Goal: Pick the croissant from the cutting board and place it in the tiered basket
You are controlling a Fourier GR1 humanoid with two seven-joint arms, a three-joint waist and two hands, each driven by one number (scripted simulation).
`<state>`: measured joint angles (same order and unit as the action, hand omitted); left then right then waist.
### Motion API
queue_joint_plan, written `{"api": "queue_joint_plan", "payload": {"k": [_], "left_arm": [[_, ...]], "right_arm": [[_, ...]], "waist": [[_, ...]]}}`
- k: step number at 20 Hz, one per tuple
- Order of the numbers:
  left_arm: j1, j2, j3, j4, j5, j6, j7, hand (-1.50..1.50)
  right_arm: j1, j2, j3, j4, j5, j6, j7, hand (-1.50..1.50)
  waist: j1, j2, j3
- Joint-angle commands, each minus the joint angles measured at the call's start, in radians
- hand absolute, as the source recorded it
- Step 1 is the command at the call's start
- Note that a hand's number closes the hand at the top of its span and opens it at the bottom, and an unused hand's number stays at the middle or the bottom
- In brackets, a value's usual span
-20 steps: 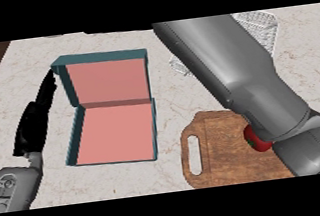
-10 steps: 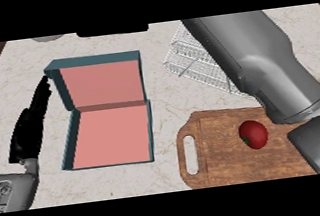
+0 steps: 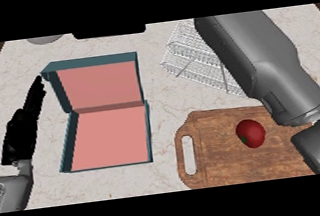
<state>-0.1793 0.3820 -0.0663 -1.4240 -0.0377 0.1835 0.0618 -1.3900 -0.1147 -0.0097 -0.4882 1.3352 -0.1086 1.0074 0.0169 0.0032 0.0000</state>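
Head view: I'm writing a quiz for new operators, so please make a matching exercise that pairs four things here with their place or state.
Things
1. red item
2. wire basket
3. open box
4. left hand

Places or states
A. near the view's left edge, fingers straight, resting
B. on the cutting board
C. upper right, partly hidden by the right forearm
D. middle-left of the counter, teal outside and pink inside

Pairs: 1-B, 2-C, 3-D, 4-A
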Motion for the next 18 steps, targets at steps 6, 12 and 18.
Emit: {"api": "queue_joint_plan", "payload": {"k": [6, 12, 18], "left_arm": [[0.010, 0.015, 0.037, 0.007, 0.020, -0.039, -0.015, 0.00], [-0.006, 0.008, 0.053, 0.046, -0.002, -0.043, -0.042, 0.00], [0.041, -0.024, 0.039, -0.009, -0.028, -0.015, -0.029, 0.00]], "right_arm": [[0.114, 0.011, -0.163, -0.059, -0.138, -0.156, 0.049, -1.50], [0.170, 0.045, -0.150, -0.124, -0.135, -0.253, -0.017, -1.50], [0.240, 0.041, -0.126, -0.304, -0.097, -0.346, 0.002, -1.50]], "waist": [[-0.002, 0.001, 0.000], [-0.009, 0.001, 0.000], [-0.018, -0.006, 0.000]]}}
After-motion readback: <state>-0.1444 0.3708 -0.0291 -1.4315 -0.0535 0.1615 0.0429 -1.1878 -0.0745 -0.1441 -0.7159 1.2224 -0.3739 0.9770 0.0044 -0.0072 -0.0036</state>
